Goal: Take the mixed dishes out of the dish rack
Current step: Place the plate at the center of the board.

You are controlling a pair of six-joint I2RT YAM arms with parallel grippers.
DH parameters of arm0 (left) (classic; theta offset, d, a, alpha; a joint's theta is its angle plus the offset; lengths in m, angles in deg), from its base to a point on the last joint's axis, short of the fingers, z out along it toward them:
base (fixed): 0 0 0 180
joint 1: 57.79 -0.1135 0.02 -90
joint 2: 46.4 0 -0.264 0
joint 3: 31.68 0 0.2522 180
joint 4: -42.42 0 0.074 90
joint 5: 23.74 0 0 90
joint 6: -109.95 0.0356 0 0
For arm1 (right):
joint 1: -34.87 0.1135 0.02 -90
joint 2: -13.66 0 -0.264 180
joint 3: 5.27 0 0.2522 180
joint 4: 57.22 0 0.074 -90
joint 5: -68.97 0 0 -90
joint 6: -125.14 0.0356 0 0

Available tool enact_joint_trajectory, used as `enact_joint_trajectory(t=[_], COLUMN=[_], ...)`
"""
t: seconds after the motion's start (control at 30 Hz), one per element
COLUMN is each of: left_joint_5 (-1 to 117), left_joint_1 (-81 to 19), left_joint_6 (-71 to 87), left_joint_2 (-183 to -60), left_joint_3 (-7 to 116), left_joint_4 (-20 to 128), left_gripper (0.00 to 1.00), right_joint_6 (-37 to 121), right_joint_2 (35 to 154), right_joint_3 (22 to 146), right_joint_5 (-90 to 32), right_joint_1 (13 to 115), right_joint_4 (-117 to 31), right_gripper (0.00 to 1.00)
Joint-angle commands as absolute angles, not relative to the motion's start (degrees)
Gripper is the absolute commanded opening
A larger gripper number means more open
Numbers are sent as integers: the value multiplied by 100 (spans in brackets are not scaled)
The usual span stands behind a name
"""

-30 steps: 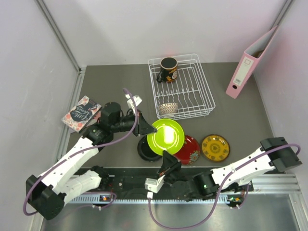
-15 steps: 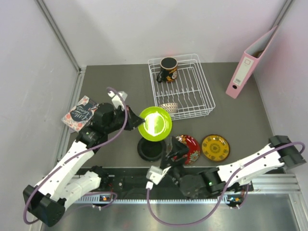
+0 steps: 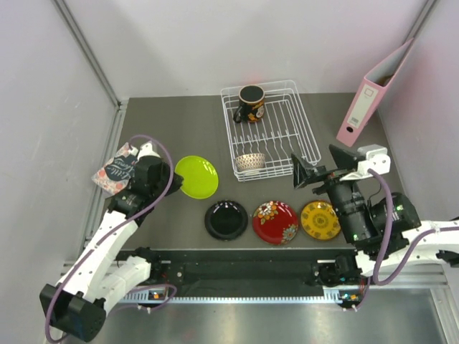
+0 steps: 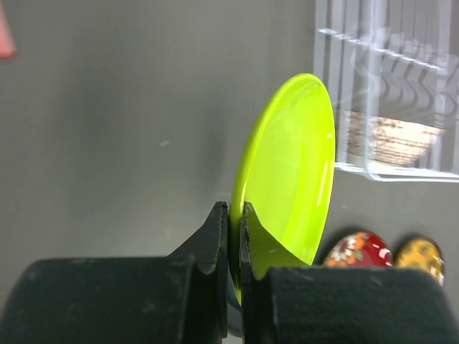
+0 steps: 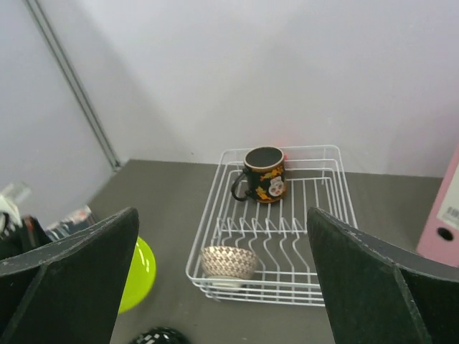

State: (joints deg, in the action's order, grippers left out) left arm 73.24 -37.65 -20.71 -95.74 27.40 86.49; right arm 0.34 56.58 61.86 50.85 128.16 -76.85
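The left end effector (image 4: 231,236), pinching the lime green plate (image 3: 197,177), has swung it left toward the desk (image 3: 165,122), so only the bowl (image 3: 250,162) and mug (image 3: 251,104) wait for the wide-open right end effector (image 3: 307,174).

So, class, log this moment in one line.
left fingers: shut on lime plate; right fingers: open; rack: mug, bowl; table: black plate, red plate, yellow plate
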Motion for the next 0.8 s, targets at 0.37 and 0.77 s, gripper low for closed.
enact_joint_trajectory(t=[0.37, 0.77], left_joint_5=[8111, 7830], left_joint_1=[-4223, -4223], left_joint_6=[-2961, -3971], left_joint_2=[-8929, -8886], left_joint_3=[1662, 942], left_joint_4=[9319, 9407], left_gripper=[0, 0], right_joint_6=[1554, 2064], right_joint_2=[5805, 5602], right_joint_3=[5710, 5411], right_joint_5=[4164, 4041], right_joint_1=[12197, 11986], right_joint_4=[-7493, -7194], right_gripper=[100, 100])
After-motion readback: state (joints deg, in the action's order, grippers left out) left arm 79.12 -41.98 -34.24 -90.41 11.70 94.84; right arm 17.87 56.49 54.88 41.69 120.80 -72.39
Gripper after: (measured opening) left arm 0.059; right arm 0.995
